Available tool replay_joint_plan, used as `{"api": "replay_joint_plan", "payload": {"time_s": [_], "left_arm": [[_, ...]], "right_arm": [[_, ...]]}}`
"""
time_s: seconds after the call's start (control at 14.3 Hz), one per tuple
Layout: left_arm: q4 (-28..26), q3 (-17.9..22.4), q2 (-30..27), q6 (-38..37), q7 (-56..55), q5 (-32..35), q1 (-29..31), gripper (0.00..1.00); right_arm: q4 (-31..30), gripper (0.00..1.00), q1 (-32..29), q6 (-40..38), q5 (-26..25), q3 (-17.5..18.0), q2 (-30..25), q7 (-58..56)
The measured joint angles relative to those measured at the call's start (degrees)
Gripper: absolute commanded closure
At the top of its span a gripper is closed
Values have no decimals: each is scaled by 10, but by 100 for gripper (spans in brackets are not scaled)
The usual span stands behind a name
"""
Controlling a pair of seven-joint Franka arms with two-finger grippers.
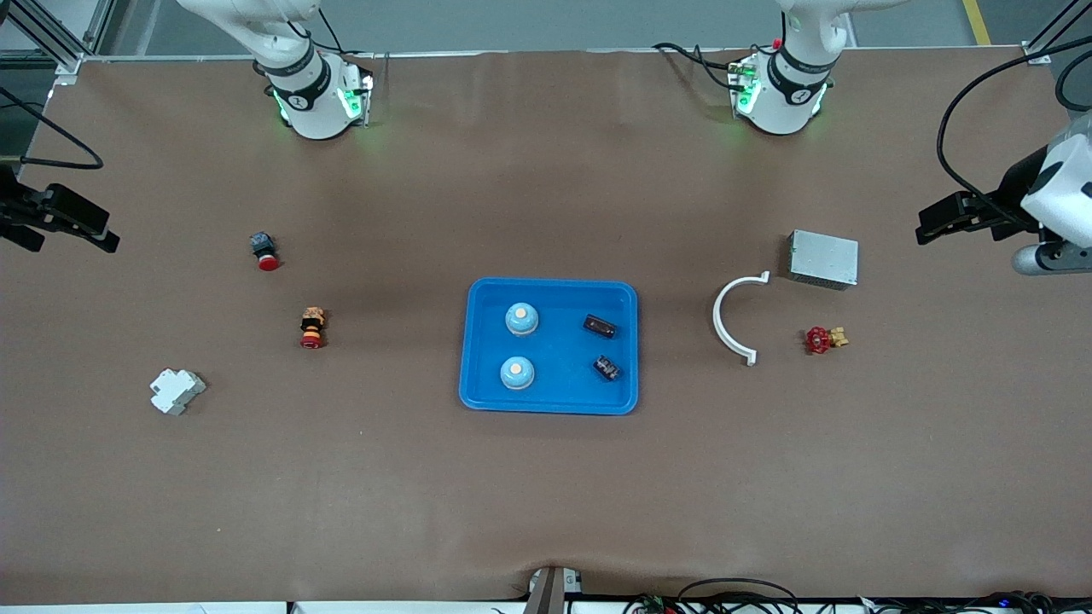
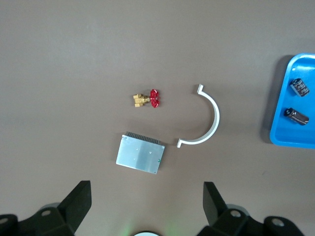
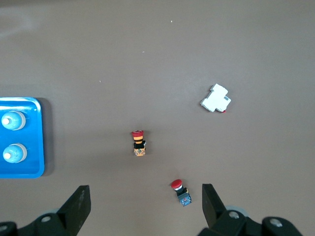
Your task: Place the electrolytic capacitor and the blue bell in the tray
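Observation:
The bright blue tray [image 1: 552, 403] lies mid-table. In it sit two blue bells [image 1: 521, 319] [image 1: 517, 373] toward the right arm's end, and two dark electrolytic capacitors [image 1: 600, 326] [image 1: 607, 368] toward the left arm's end. The left wrist view shows the tray's edge [image 2: 280, 137] and both capacitors [image 2: 299, 86] [image 2: 297, 116]. The right wrist view shows the tray's rim [image 3: 29, 172] and both bells [image 3: 13, 120] [image 3: 13, 153]. My left gripper [image 1: 934, 222] [image 2: 146, 196] is open and empty, raised over the table's left-arm end. My right gripper [image 1: 94, 226] [image 3: 145, 199] is open and empty, raised over the right-arm end.
Toward the left arm's end lie a white curved clamp [image 1: 732, 317], a metal box [image 1: 822, 258] and a red-handled brass valve [image 1: 824, 339]. Toward the right arm's end lie a red push button [image 1: 264, 251], a red and orange button [image 1: 312, 327] and a white breaker [image 1: 177, 390].

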Motion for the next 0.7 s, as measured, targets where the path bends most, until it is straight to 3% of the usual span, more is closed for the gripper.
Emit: {"api": "replay_joint_plan", "payload": {"time_s": [0.42,0.7], "left_arm": [[4,2,1,-6,30,0,5,0],[6,2,1,-6,0,0,5,0]], "right_arm": [[0,0,7,1,0,1,0,0],[0,0,44,2,0,-31,0,0]]}}
